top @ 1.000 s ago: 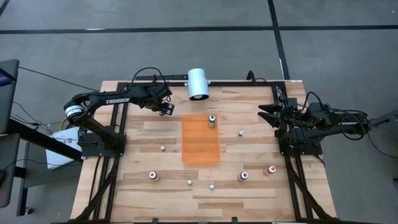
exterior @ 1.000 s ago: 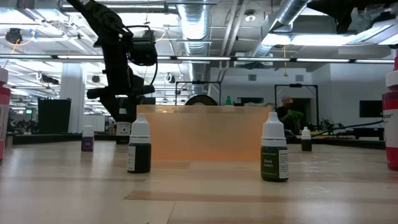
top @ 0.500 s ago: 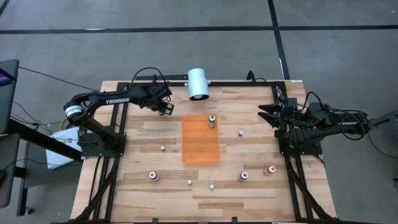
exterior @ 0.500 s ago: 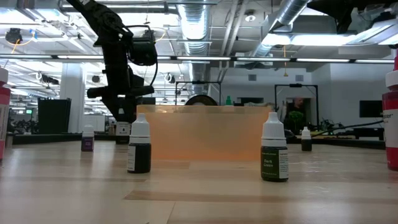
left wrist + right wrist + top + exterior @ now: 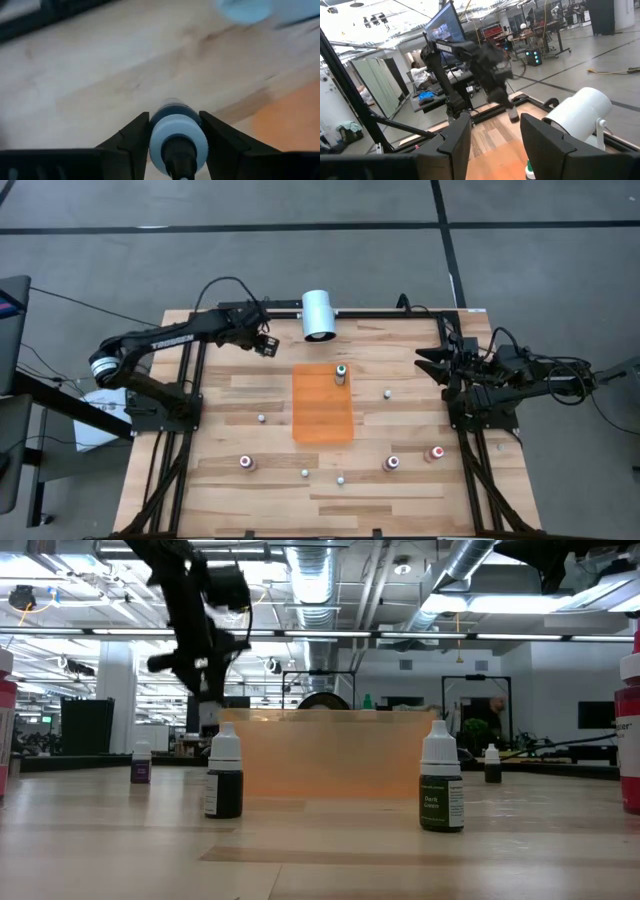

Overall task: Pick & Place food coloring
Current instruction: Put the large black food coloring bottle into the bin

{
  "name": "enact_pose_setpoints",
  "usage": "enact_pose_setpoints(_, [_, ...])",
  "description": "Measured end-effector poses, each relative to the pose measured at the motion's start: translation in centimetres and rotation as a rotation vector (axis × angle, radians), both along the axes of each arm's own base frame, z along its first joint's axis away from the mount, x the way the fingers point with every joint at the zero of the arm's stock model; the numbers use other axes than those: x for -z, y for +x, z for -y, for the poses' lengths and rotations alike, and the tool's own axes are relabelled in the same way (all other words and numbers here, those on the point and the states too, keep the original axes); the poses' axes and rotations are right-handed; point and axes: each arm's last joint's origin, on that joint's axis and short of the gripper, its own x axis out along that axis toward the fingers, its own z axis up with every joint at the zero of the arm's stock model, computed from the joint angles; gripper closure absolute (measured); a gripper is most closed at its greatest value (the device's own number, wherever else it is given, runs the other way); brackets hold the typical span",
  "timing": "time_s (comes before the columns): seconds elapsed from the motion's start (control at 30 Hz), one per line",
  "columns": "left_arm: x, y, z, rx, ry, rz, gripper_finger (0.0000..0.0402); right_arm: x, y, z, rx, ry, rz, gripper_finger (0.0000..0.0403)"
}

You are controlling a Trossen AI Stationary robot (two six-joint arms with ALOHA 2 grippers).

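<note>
The food coloring is several tiny pale-capped bottles standing on the wooden table. A larger green-tipped bottle stands in the orange bin (image 5: 323,402) at its far right corner (image 5: 341,372), and others (image 5: 246,463) (image 5: 391,464) stand nearer. In the low view two dark bottles (image 5: 224,778) (image 5: 441,780) are closest. My left gripper (image 5: 265,343) (image 5: 175,131) is raised over the far left of the table, beside the white cylinder (image 5: 318,314), and is shut on one bottle (image 5: 178,137). My right gripper (image 5: 425,360) (image 5: 495,125) waits open at the right edge. My left gripper pinches a dark-bodied bottle between its two fingers (image 5: 134,134), which sit on either side of the pale cap (image 5: 178,141). The fingers come from above, pointing down. The bottle's dark body (image 5: 172,107) points toward the table, and it hangs lifted clear above the wood.
The white cylinder lies at the table's far edge. Black frame rails (image 5: 180,395) (image 5: 470,430) run along both sides. Bare wood lies between the bin and the left rail. The room beyond the table shows in the low view.
My left gripper has risen and drawn toward the table's far edge, mostly in the last half second, closing on the bottle. The right arm has kept still.
</note>
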Motion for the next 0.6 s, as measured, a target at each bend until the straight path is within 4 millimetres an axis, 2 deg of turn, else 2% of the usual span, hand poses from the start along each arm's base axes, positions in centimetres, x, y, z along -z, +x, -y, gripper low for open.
enact_pose_setpoints(0.13, [-3.6,0.4,1.3,0.078,0.042,0.104,0.0251,0.0,0.0,0.0,0.0,-0.001,-0.001,0.0245])
enact_pose_setpoints(0.3, [-7.0,1.4,3.8,0.194,0.087,0.213,0.0252,0.1,0.0,0.0,0.0,-0.002,-0.012,0.0243])
enact_pose_setpoints(0.47, [-9.0,2.8,6.6,0.309,0.115,0.298,0.0259,0.1,0.0,0.0,0.0,-0.002,-0.015,0.0244])
enact_pose_setpoints(0.6, [-9.5,3.7,8.8,0.364,0.099,0.36,0.0253,0.1,0.0,0.0,0.0,-0.002,-0.015,0.0246])
